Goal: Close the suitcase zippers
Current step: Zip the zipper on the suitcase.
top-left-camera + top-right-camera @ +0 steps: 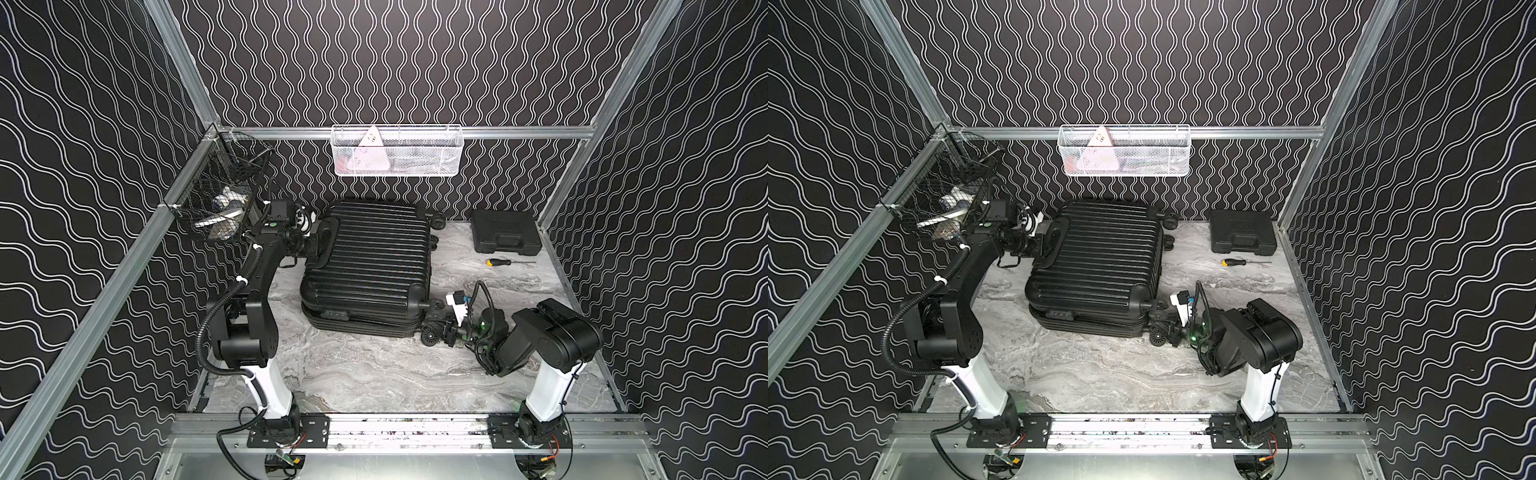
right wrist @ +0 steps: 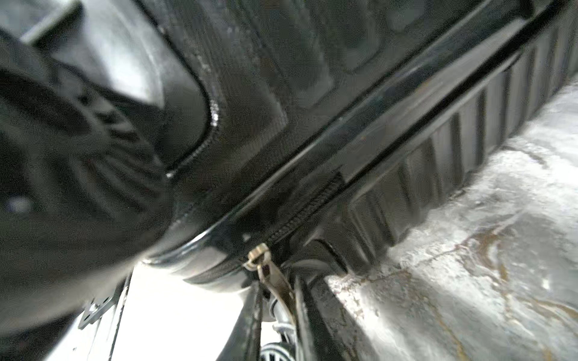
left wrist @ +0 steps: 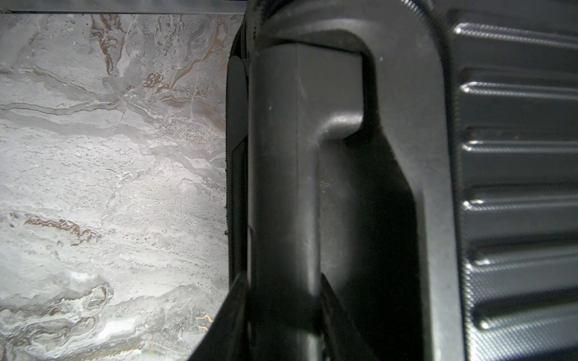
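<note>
Silvery zipper pull [image 2: 271, 276] lies between right end effector's [image 2: 276, 300] fingers at suitcase's [image 2: 344, 93] corner.

The black ribbed suitcase [image 1: 370, 257] lies flat near the tool case [image 1: 506, 232], wheels toward it, its 2 shells stacked. Its black zipper band [image 2: 300, 212] shows meshed teeth beside 1 silvery pull [image 2: 272, 278].

Black wavy-lined walls [image 1: 374, 62], seemingly marble floor [image 1: 374, 374]

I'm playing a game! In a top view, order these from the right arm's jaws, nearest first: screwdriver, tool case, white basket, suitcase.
1. Suitcase, right beside them.
2. Screwdriver, farther back.
3. Tool case, back right corner.
4. White basket, up on the back wall.
</note>
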Robot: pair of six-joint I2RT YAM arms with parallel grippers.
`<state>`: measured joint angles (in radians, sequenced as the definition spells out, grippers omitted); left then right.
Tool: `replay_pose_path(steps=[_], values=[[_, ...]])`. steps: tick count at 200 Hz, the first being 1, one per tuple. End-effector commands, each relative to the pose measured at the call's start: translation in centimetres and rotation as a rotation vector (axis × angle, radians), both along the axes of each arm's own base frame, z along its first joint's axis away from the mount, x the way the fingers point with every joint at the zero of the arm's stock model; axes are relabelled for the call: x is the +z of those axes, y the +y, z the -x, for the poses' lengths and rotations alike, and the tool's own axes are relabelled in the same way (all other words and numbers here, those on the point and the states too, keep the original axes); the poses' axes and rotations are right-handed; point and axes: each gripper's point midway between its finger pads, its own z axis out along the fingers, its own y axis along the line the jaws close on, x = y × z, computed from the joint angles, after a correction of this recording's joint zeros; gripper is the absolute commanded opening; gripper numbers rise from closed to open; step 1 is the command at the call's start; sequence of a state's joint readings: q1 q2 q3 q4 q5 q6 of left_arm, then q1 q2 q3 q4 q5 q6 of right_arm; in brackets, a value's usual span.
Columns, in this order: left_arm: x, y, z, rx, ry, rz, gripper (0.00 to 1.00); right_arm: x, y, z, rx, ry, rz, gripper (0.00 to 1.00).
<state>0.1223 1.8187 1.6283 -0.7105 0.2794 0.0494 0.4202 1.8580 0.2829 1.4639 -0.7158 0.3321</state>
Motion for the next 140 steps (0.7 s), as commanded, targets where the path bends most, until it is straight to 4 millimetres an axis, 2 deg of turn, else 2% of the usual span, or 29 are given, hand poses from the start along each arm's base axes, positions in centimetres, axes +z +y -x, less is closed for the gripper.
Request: replay_pose_path(steps=[1,33,75,140], values=[[0.0,0.8,0.4,0.041,0.012,-0.001,0.31,0.9,0.4,0.0,0.017,-0.038,-0.023,0.15],[0.2,1.1,0.5,0.056,0.006,-0.005,0.31,0.8,0.4,0.1,0.019,-0.034,-0.021,0.0],[0.5,2.0,0.7,0.101,-0.011,-0.023,0.31,0.6,-0.1,0.2,-0.008,-0.023,0.0,0.0],[0.8,4.7,1.3,0.285,-0.029,-0.075,0.26,0.1,0.7,1.8,0.048,0.091,-0.003,0.0]])
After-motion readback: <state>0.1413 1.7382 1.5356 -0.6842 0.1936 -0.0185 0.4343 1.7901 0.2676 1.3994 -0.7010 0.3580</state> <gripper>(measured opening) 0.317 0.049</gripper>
